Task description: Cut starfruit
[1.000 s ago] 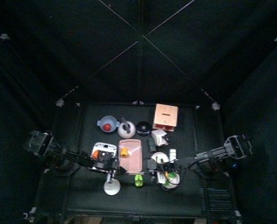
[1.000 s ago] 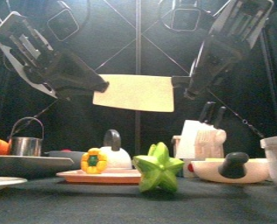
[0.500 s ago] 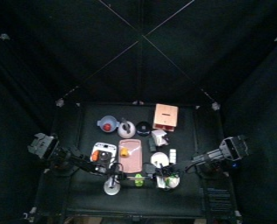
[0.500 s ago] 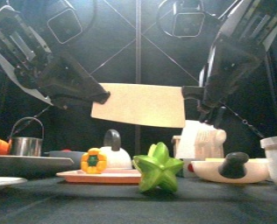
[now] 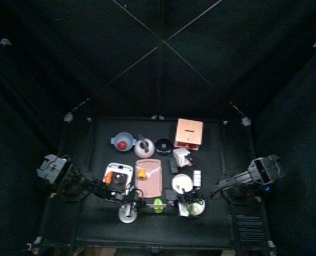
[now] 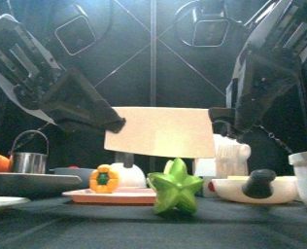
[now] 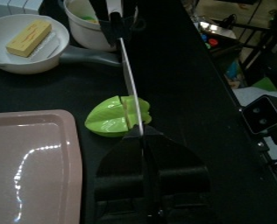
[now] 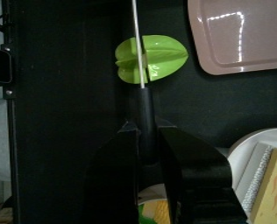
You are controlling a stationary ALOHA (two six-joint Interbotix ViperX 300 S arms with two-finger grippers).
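Starfruit (image 6: 176, 189) is seen lying on its side on the black surface (image 6: 247, 229), beside the pink board (image 6: 111, 196). Directly above it, a broad cleaver is grasped at opposite ends by the left end effector (image 6: 114, 121) and the right end effector (image 6: 218, 119).

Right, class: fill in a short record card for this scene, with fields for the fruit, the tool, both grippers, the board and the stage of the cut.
Fruit: small yellow-green ridged starfruit, lying uncut on its side on the black table
Tool: broad flat cleaver blade, held level above the starfruit
Left gripper: shut on the blade's one end
Right gripper: shut on the cleaver's black handle
Board: pink rectangular cutting board, beside the starfruit, with a yellow bell pepper on it
Stage: blade not yet touching fruit
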